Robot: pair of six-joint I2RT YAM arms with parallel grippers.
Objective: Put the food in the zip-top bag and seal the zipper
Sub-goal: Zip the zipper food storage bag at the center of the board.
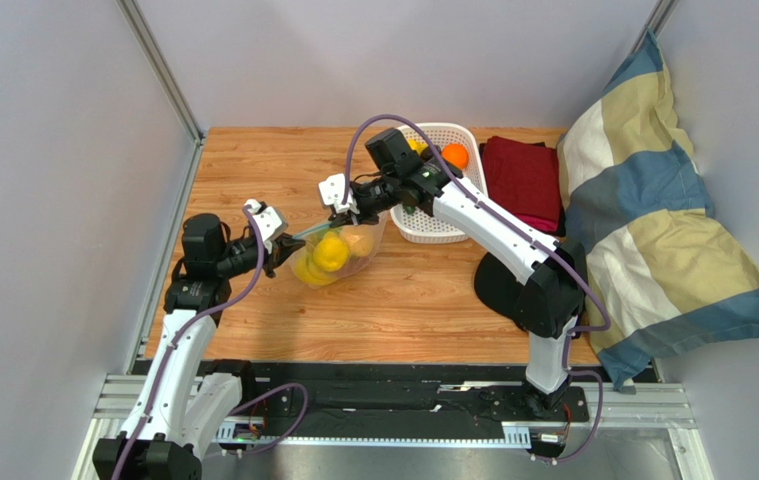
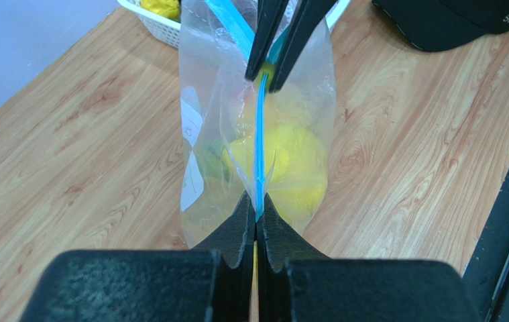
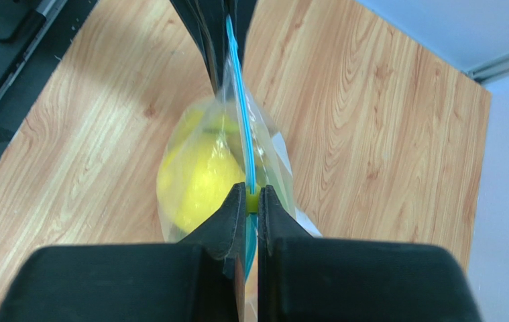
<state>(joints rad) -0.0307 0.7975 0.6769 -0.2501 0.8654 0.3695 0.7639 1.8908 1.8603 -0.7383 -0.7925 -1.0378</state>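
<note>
A: Top external: bag (image 1: 365, 243) is sitting mid-table, yellow fruit (image 1: 330, 255) inside. Loading done?
B: Mostly. An orange (image 1: 455, 156) is lying in the far-right basket (image 1: 431, 234).
A: Sealing?
B: Under way, I judge. Left gripper (image 2: 257, 208) and right gripper (image 3: 251, 198) are each pinching the zipper (image 2: 260, 134), jaws pressed together on it.

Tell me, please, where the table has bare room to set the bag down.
The table is bare in the far left corner, left of the basket and behind the bag, and along the near edge, between bag and black rail. The right side is crowded: basket, red cloth, cap, pillow.
</note>
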